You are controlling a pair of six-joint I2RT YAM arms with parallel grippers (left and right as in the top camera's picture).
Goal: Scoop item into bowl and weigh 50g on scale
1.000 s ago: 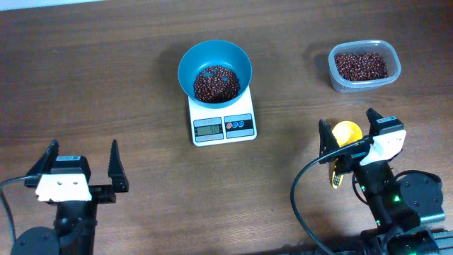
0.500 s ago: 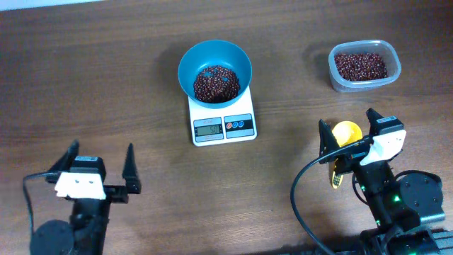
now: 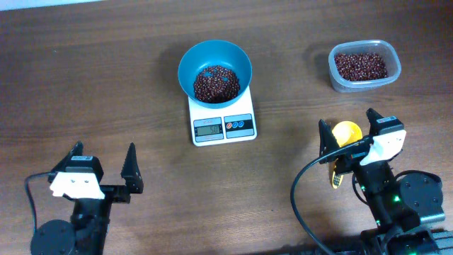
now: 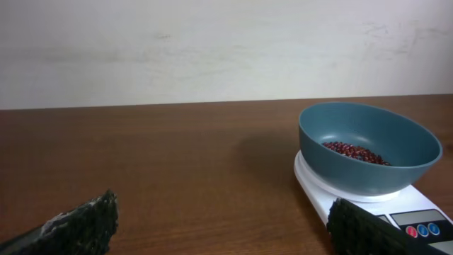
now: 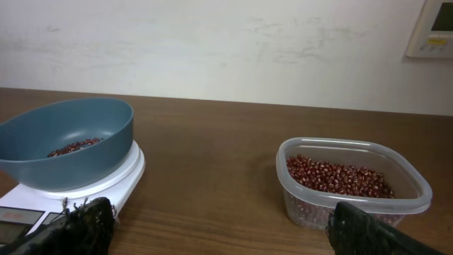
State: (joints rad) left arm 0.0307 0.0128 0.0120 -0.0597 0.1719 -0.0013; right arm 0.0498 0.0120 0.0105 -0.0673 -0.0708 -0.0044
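The teal-blue bowl (image 3: 214, 60) sits on the white scale (image 3: 223, 126) at mid-table and holds a layer of red-brown beans (image 3: 216, 83). The scale's display digits are too small to read. My left gripper (image 3: 103, 161) is open and empty near the front left, well apart from the scale. In the left wrist view the bowl (image 4: 368, 145) and scale (image 4: 311, 177) lie ahead to the right of the gripper (image 4: 223, 227). My right gripper (image 3: 346, 120) is open at the front right. Its wrist view shows the bowl (image 5: 67, 142), the scale (image 5: 120, 173) and the open jaws (image 5: 219, 227).
A clear plastic tub (image 3: 391, 71) of more beans (image 3: 361, 65) stands at the back right; it also shows in the right wrist view (image 5: 350, 202). A yellow scoop (image 3: 345, 133) lies on the table under the right gripper, its handle pointing to the front edge.
My left arm has moved to the right, still open. The right arm, bowl, scale and scoop have not moved.
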